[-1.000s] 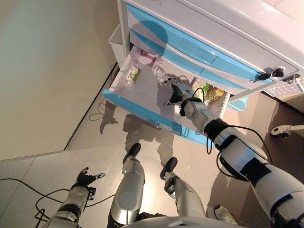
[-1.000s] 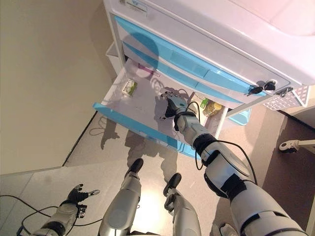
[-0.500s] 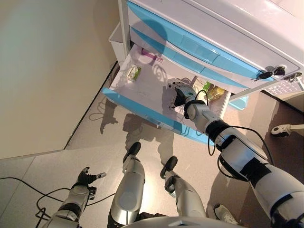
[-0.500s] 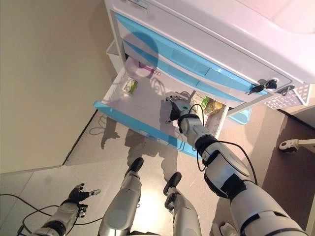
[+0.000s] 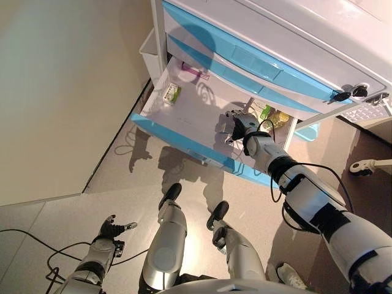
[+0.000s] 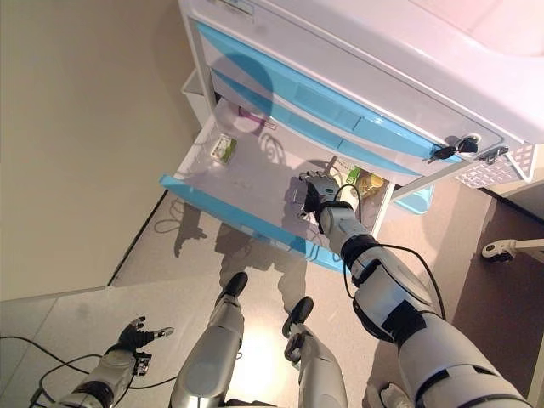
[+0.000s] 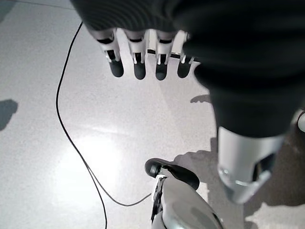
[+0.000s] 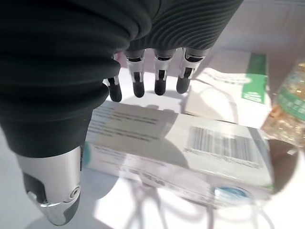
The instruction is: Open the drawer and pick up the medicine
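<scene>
Right hand (image 5: pixel 236 125) was shifted toward the drawer's (image 5: pixel 184 113) right end since the earlier frame. Drawer was found open; fingers were spread above the white medicine box (image 8: pixel 176 143), not yet grasped. Left hand (image 5: pixel 113 229) hung idle, relaxed.

The drawer (image 5: pixel 184 144) sticks out open from the cabinet (image 5: pixel 294 37), under two shut drawers. Inside, a small pack (image 5: pixel 172 94) sits far left, boxes (image 8: pixel 176 148) and a bottle (image 5: pixel 278 118) crowd the right end, and the right hand (image 5: pixel 236 125) hangs just beside those boxes.
</scene>
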Motion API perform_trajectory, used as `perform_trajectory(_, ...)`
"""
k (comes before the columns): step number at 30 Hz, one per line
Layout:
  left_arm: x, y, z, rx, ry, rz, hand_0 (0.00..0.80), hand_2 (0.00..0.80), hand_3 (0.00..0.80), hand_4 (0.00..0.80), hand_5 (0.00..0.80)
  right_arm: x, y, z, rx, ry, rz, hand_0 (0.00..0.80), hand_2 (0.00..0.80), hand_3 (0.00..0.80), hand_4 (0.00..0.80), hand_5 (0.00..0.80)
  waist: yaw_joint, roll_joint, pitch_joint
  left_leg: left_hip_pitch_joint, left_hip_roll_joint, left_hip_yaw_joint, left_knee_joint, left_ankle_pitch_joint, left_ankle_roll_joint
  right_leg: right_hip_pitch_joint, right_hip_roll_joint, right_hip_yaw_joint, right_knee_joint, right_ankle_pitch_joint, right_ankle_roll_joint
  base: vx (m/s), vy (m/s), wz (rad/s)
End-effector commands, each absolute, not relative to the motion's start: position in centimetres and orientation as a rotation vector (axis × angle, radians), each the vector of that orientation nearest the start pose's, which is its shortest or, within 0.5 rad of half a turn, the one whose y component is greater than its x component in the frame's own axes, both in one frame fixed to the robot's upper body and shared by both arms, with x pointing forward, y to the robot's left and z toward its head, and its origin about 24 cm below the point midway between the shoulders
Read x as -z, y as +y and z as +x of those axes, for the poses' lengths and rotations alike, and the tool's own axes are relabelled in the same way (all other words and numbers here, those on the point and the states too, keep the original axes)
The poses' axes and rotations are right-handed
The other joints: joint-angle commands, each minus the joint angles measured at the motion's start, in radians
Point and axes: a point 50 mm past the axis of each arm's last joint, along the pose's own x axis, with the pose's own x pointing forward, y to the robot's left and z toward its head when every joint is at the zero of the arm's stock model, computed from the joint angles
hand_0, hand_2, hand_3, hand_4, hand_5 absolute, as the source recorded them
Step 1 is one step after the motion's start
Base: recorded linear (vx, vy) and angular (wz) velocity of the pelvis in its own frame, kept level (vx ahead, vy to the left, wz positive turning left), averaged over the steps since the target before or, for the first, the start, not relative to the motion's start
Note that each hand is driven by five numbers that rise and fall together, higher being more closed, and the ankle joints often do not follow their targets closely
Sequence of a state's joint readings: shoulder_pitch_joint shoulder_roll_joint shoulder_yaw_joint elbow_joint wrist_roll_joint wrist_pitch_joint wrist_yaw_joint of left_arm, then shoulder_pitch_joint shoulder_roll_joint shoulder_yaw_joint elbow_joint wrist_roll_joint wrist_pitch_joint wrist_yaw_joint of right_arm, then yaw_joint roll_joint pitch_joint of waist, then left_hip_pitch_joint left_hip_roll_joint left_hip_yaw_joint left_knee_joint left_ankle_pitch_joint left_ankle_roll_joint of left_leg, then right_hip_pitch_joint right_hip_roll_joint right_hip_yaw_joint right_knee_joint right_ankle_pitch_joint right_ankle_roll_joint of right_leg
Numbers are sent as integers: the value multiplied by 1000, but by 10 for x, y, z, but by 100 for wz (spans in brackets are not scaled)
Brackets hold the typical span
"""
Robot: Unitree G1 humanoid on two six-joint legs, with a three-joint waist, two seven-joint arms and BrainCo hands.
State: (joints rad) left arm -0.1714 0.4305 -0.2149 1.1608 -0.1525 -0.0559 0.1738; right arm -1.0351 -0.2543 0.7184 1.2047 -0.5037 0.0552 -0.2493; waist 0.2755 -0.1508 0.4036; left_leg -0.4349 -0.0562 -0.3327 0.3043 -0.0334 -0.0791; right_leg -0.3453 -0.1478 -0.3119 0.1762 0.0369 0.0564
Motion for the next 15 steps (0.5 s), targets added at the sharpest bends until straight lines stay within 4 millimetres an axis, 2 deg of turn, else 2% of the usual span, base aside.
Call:
perform_trajectory(1, 110, 296, 172, -310, 916, 432, 0, 0, 0, 0, 0, -125, -155, 412, 2, -43, -1478, 0, 0, 0, 0, 0, -8, 24, 37, -11, -71, 14, -67, 68, 79, 2, -15, 41, 98, -45, 56, 0, 0, 0)
perform_trajectory(15, 111, 290, 175, -295, 905, 422, 0, 0, 0, 0, 0, -121, -162, 411, 28, -15, -1466, 0, 0, 0, 0, 0, -9, 45, 49, -27, -77, 14, -67, 76, 81, -17, -19, 40, 103, -43, 55, 0, 0, 0)
